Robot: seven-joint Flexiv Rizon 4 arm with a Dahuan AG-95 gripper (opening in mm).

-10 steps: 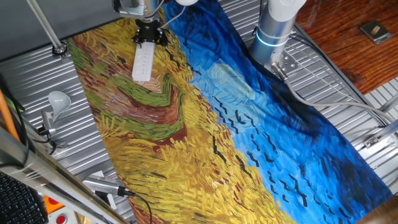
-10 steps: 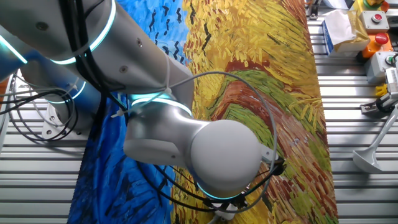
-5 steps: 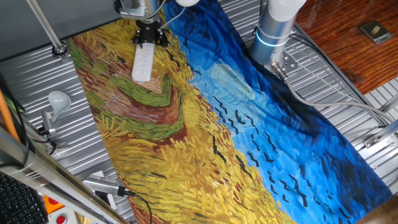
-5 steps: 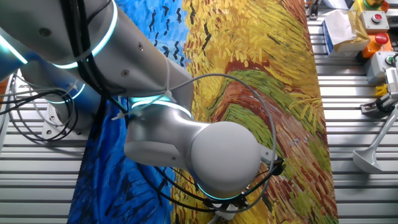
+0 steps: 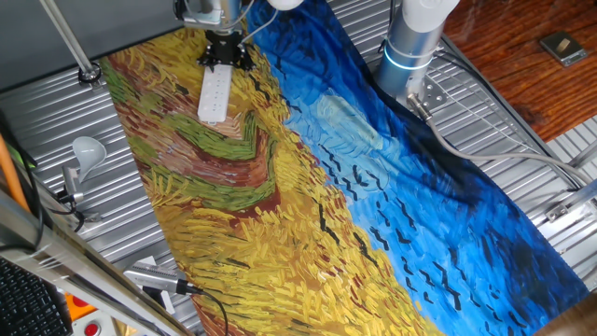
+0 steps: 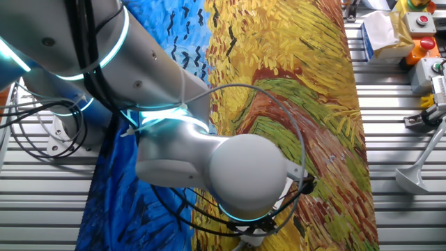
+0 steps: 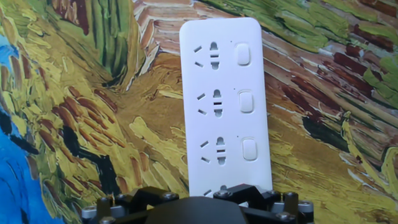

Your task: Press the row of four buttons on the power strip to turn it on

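Observation:
The power strip (image 5: 215, 93) is a white bar lying on the painted cloth near the far edge of the table. My black gripper (image 5: 224, 53) stands over its far end. In the hand view the power strip (image 7: 224, 106) runs up the middle of the frame, and three buttons of the row (image 7: 246, 101) show along its right side. The gripper's dark body (image 7: 193, 208) covers the strip's near end, so a fourth button is hidden there. No fingertips show in any view. In the other fixed view my arm (image 6: 209, 160) hides the strip.
A white ladle lies left of the cloth on the ribbed table. The arm's base (image 5: 410, 42) sits at the far right with cables beside it. Control boxes (image 6: 421, 31) sit in one corner.
The arm has shifted slightly, and the gripper stays over the same end of the power strip. The strip has not moved.

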